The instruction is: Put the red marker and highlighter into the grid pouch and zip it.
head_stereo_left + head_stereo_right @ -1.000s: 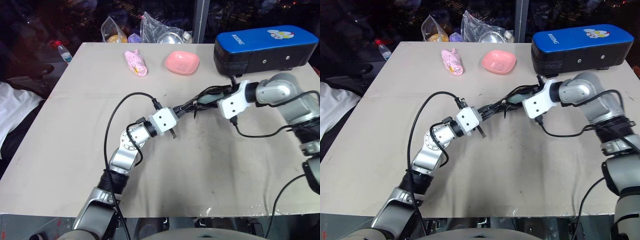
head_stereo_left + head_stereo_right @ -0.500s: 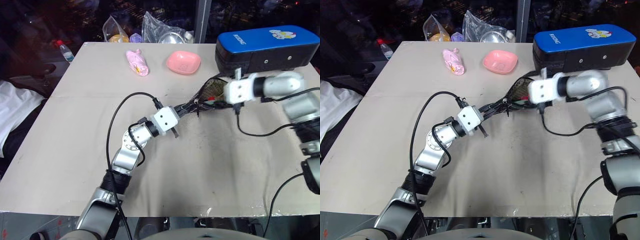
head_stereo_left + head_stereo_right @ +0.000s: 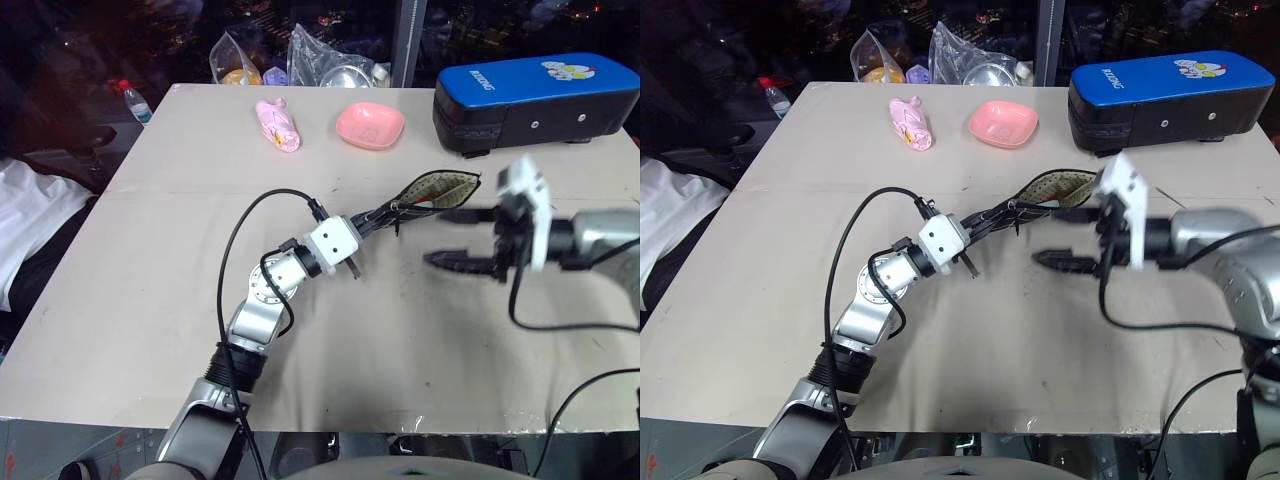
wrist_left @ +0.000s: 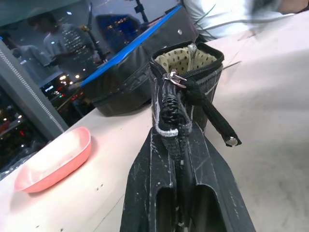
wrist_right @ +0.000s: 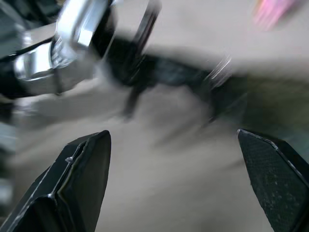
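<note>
With the left gripper (image 4: 179, 145) pinching the pouch (image 3: 432, 190) mid-table, its mouth gaping rightward, the right gripper (image 3: 462, 240), spread wide and empty beside it, should catch the zipper pull (image 4: 215, 120) squarely and draw steadily.

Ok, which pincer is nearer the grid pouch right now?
Left. The left pincer is shut on the zipper end of the grid pouch; the right pincer hangs open just beside its open mouth, not touching.
</note>
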{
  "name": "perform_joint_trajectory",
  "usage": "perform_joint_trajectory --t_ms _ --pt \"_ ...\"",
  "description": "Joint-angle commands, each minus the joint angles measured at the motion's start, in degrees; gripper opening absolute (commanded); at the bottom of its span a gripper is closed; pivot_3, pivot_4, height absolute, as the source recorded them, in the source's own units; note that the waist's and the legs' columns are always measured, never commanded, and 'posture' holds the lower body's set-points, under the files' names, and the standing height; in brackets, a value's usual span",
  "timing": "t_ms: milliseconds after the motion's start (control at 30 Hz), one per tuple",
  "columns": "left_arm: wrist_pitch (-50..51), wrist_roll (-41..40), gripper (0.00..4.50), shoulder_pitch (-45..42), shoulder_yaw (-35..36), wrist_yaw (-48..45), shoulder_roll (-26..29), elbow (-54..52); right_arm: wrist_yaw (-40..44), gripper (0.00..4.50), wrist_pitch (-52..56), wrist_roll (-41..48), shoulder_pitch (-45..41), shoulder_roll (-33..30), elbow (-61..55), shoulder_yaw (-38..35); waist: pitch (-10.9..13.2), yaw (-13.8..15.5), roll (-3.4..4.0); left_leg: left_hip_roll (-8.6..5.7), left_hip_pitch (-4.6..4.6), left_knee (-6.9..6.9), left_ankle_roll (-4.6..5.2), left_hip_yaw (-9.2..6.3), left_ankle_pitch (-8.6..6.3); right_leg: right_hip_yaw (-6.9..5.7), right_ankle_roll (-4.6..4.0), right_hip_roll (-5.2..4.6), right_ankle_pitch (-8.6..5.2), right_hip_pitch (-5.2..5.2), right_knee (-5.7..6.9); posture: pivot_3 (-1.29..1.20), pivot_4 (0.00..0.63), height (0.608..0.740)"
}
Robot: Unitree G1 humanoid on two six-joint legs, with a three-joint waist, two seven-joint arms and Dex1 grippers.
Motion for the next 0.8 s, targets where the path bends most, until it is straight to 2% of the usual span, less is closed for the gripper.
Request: perform_joint_trajectory --t_ms 33,333,500,600,633,700,800 --pt "-0.7 -1.2 0.00 -0.9 -0.8 -1.1 -0.5 -0.9 -9.6 4.23 3.3 -1.1 -0.3 4.9 -0.4 -0.5 0.0 0.0 -0.04 -0.01 0.00 0.04 0.01 -0.01 0.00 -0.02 -0.01 0.02 0.00 0.00 0.01 0.00 0.150 0.740" --pt "-0.3 -1.4 0.00 -0.3 -1.9 -4.4 0.6 -1.1 -24.7 4.23 10.4 1.7 -4.4 21.6 3.2 -5.2 -0.1 0.2 -0.09 -0.06 -0.05 0.01 -0.04 -0.03 0.03 -0.04 0.02 0.13 -0.01 -0.01 -0.05 0.00 0.150 0.740" --pt "-1.6 0.2 0.00 -0.1 -2.9 -5.3 1.7 -0.4 -28.8 4.23 13.5 2.4 -5.3 25.5 3.5 -7.2 -0.1 0.2 -0.09 -0.08 -0.06 0.01 -0.04 -0.03 0.03 -0.05 0.02 0.13 -0.01 -0.01 -0.05 0.00 0.150 0.740" --pt "-2.3 1.0 0.00 -0.3 -3.2 -5.2 1.9 0.0 -30.1 3.37 14.1 2.6 -5.4 26.1 3.7 -7.7 -0.1 0.2 -0.09 -0.10 -0.07 0.01 -0.03 -0.03 0.02 -0.05 0.02 0.12 -0.01 -0.01 -0.06 0.00 0.150 0.740" --pt "-2.4 1.0 0.00 -0.3 -3.2 -5.2 1.9 0.1 -30.3 2.85 14.2 2.6 -5.4 26.2 3.8 -7.8 -0.1 0.1 -0.09 -0.10 -0.07 0.00 -0.03 -0.04 0.02 -0.05 0.02 0.13 -0.01 -0.01 -0.05 0.00 0.150 0.740" --pt "-2.6 1.3 0.00 -0.4 -3.2 -5.0 1.9 0.3 -30.6 2.43 14.5 2.8 -5.4 26.1 3.9 -8.1 -0.1 0.1 -0.09 -0.10 -0.07 0.00 -0.03 -0.05 0.02 -0.05 0.03 0.13 -0.01 -0.01 -0.05 0.00 0.150 0.740" --pt "-3.0 1.7 0.00 -0.3 -3.2 -4.9 2.1 0.5 -30.9 1.07 14.6 3.0 -5.4 25.7 4.3 -8.5 -0.1 0.1 -0.09 -0.10 -0.07 0.00 -0.03 -0.05 0.02 -0.05 0.03 0.13 -0.01 -0.01 -0.05 0.00 0.150 0.740"
